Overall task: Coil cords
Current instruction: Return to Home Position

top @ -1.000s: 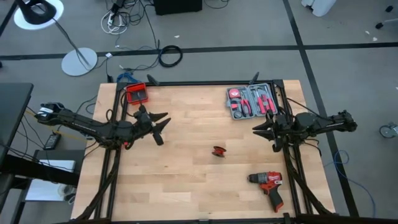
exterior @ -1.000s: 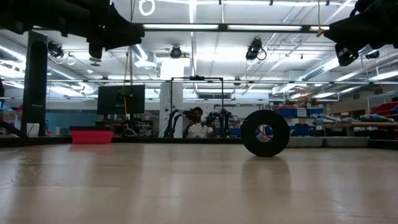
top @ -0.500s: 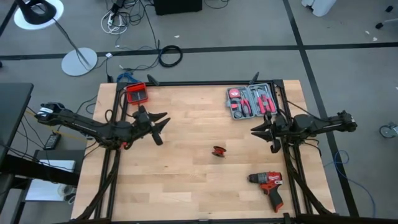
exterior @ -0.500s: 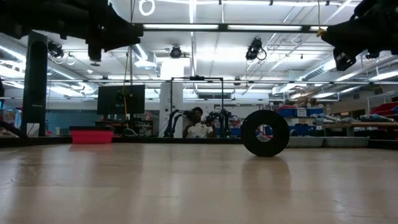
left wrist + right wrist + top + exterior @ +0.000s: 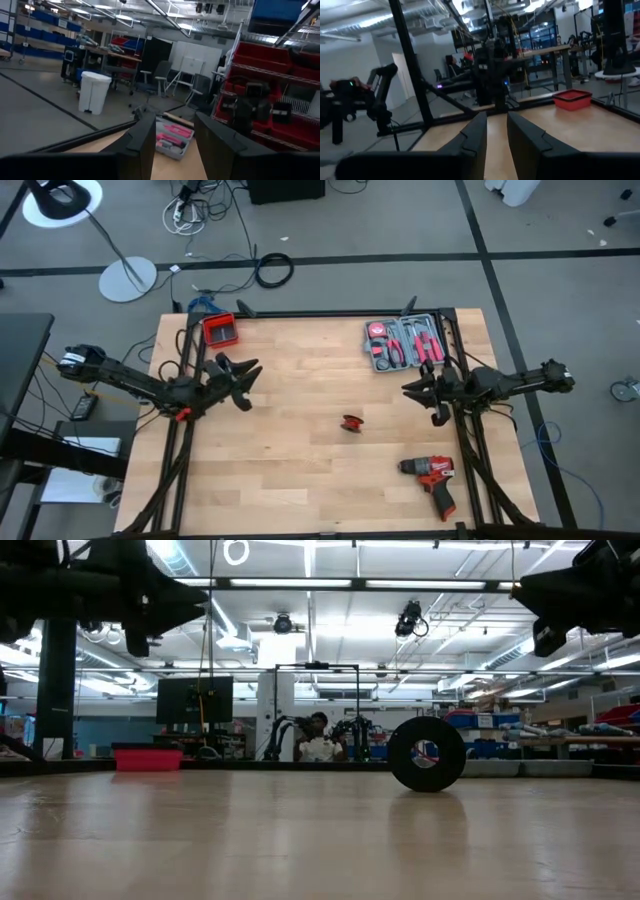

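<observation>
I read left gripper [image 5: 243, 380] drawn farther back from the cords [image 5: 351, 423], right gripper [image 5: 420, 396] opposite; both jaws open, empty

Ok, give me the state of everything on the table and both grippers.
Left gripper: open, empty, above the table.
Right gripper: open, empty, above the table.
Cords: bundled mid-table, touched by neither gripper.
Drill: lying on its side.
Tool case: open, tools inside.
Red bin: upright at the far left corner.
</observation>
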